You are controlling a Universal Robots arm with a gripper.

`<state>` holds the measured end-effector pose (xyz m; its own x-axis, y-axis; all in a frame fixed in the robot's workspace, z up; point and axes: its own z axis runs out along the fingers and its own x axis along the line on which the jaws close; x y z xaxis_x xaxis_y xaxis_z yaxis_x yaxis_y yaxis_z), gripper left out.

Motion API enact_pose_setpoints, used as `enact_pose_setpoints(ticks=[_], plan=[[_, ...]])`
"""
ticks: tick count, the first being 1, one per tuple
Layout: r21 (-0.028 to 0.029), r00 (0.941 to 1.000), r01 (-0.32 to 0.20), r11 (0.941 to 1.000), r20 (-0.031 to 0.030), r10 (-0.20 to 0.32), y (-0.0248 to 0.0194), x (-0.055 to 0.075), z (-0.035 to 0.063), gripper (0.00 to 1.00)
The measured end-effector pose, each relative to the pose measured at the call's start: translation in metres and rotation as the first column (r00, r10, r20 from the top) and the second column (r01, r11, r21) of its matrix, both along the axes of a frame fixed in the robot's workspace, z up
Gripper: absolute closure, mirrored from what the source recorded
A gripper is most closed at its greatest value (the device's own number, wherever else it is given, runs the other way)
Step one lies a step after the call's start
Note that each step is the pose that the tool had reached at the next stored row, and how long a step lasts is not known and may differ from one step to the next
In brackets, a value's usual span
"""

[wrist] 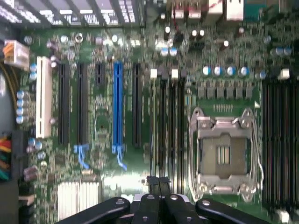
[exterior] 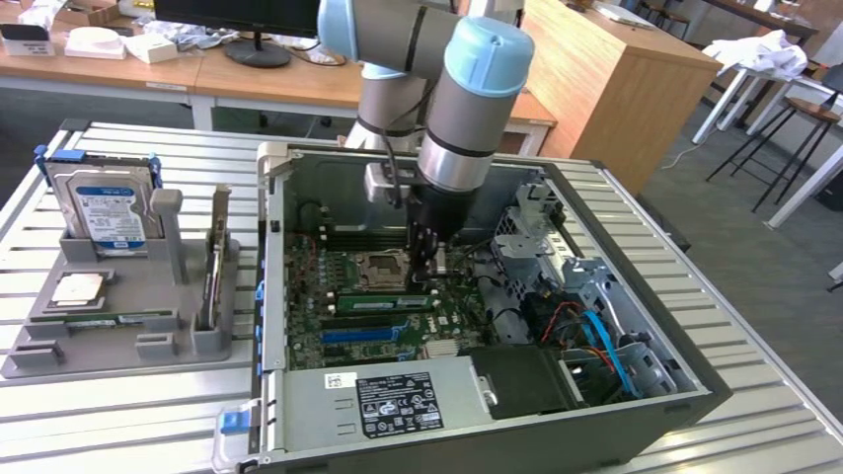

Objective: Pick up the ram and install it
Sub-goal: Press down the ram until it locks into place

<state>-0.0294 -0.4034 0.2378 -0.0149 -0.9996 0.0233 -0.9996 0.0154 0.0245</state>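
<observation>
While the open computer case lies on a slatted metal table in an office with wooden desks, we see the ram seated on the motherboard just beside the gripper. The wrist view adds the empty CPU socket, a blue slot, and the fingertips pressed together, holding nothing.

One camera looks down from high up at part of my arm. My wrist camera looks down close. Both see the green board.
</observation>
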Motion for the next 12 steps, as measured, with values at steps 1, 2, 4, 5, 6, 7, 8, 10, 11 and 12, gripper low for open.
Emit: enact_pose_setpoints(ticks=[1,2,4,5,6,7,8,10,11,12], plan=[[0.0001,1.0000,0.000,1.0000,-0.0001,0.000,0.0000,-0.003,0.0000,0.90],[0.0001,1.0000,0.001,1.0000,-0.0001,-0.001,0.0000,-0.006,0.0000,0.90],[0.0001,1.0000,0.002,1.0000,0.0000,-0.002,0.0000,-0.011,-0.0001,0.90],[0.0000,1.0000,0.002,1.0000,-0.0001,-0.002,0.0000,-0.014,-0.0001,0.90],[0.0001,1.0000,0.002,1.0000,-0.0001,-0.002,0.0000,-0.017,-0.0001,0.90],[0.0001,1.0000,0.003,1.0000,-0.0001,-0.003,0.0000,-0.020,-0.0002,0.90],[0.0000,1.0000,0.003,1.0000,-0.0001,-0.003,0.0000,-0.022,-0.0002,0.90],[0.0001,1.0000,0.004,1.0000,0.0000,-0.004,0.0000,-0.027,-0.0003,0.90],[0.0001,1.0000,0.005,1.0000,-0.0001,-0.005,0.0000,-0.029,-0.0003,0.90],[0.0001,1.0000,0.005,1.0000,0.0000,-0.005,0.0000,-0.031,-0.0004,0.90]])
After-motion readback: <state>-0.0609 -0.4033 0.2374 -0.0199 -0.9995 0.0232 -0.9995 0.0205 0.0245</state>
